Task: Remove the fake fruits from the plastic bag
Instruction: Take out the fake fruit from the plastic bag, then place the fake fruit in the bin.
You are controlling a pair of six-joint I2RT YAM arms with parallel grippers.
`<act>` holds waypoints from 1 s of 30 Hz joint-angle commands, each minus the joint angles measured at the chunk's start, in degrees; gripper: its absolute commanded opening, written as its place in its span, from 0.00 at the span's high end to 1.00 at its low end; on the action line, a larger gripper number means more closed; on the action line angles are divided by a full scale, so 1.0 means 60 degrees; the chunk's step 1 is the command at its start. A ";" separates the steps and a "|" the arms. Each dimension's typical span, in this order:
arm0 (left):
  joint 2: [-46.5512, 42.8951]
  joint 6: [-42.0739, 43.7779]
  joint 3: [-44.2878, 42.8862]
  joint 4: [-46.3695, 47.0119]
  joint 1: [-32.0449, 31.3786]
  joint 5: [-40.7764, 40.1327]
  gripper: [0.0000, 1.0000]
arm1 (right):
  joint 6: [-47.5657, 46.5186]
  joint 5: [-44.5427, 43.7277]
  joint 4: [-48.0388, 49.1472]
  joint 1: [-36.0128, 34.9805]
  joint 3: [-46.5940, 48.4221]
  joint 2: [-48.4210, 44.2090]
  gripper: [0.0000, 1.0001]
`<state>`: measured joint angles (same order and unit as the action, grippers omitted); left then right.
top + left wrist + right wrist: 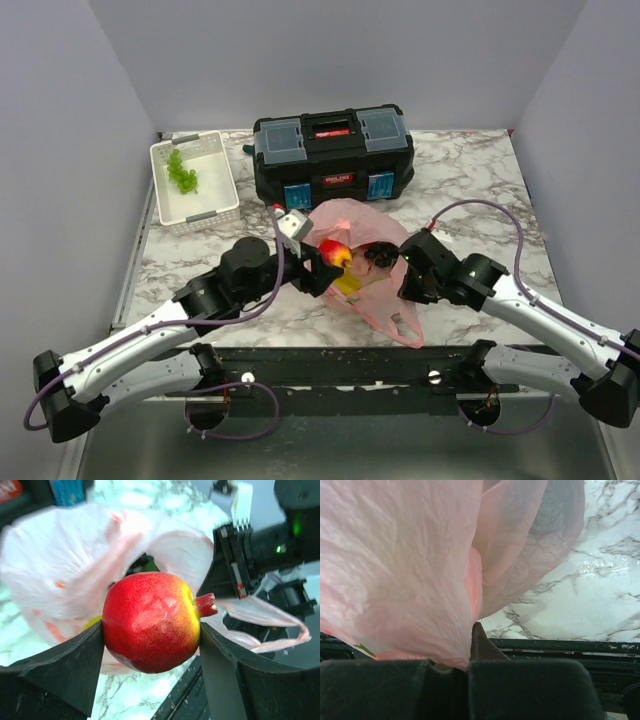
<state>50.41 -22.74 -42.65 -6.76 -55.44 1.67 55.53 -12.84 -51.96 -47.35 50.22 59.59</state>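
Red and glossy, the fake fruit (152,622) sits gripped in the left end effector (332,258), mid-frame at the plastic bag (385,300) mouth; right end effector (470,650) pinches the film, fully closed. Extraction step: next, lift it clear and into the white basket.

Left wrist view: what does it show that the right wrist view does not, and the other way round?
Only the left wrist view shows the red fake fruit, gripped on both sides by the left claw. Only the right wrist view shows the right claw up close, shut on a fold of the pink plastic bag. Both views show that bag and the marble table.
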 commanded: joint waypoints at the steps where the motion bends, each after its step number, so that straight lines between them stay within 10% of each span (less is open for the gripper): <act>1: -0.1062 0.0566 -0.0759 -0.0957 0.0114 -0.1912 1.00 | 0.0604 -0.1039 0.0353 -0.0047 -0.0424 -0.0711 0.99; 9: -0.2088 0.0992 -0.1207 -0.1660 0.0685 -0.5088 1.00 | 0.0148 -0.0734 0.1448 -0.0047 -0.1112 -0.1990 0.99; 30: 0.2205 -0.4593 -0.3119 -0.2364 0.8949 -0.1411 1.00 | -0.1790 -0.3092 0.1870 -0.0045 -0.0241 -0.1135 0.99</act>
<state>56.90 -40.91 -56.55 -21.98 -5.39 -11.60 46.44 -21.85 -39.11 -47.37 43.83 49.98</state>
